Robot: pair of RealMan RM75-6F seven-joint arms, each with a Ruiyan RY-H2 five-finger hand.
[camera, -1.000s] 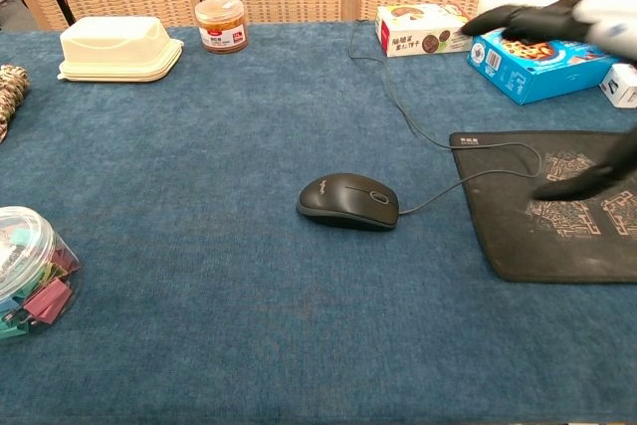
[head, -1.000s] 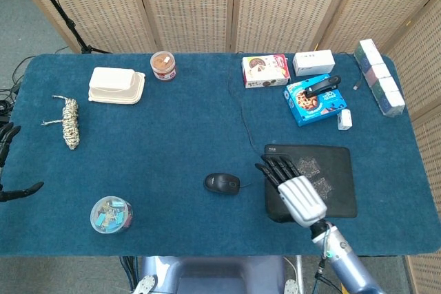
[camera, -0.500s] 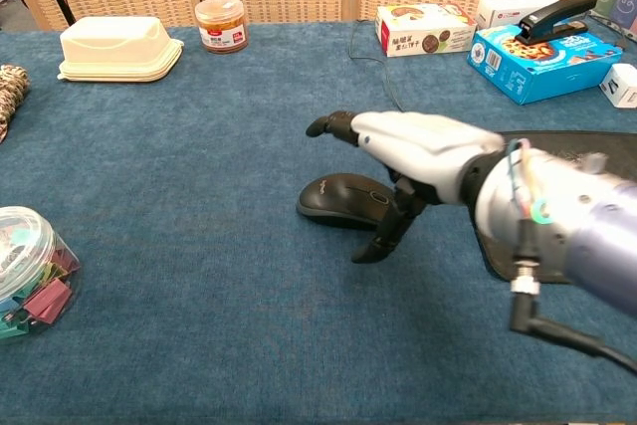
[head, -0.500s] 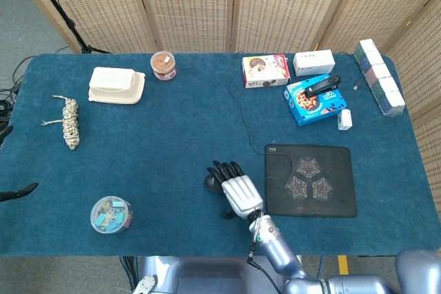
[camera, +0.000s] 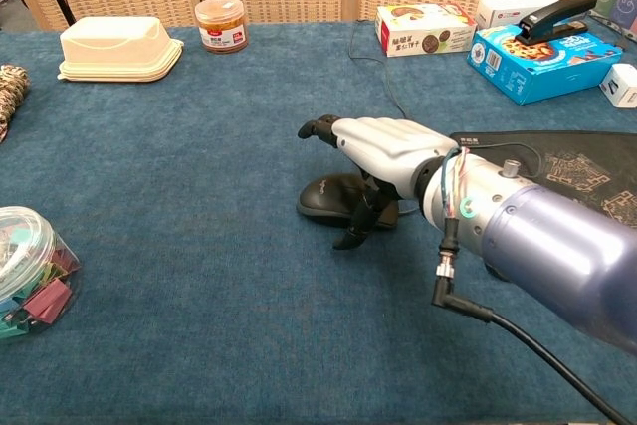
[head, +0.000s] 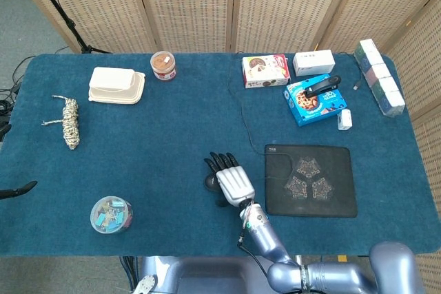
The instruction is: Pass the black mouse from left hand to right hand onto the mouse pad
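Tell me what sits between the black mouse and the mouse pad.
Nothing solid blocks the way. The black mouse lies on the blue cloth just left of the mouse pad, under the right hand. Only the mouse's own cable trails across the gap and over the pad's corner.

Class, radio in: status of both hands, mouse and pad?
Right hand open over black mouse, no grip. Left hand idle at table edge. Mouse pad bare; cable crosses it.
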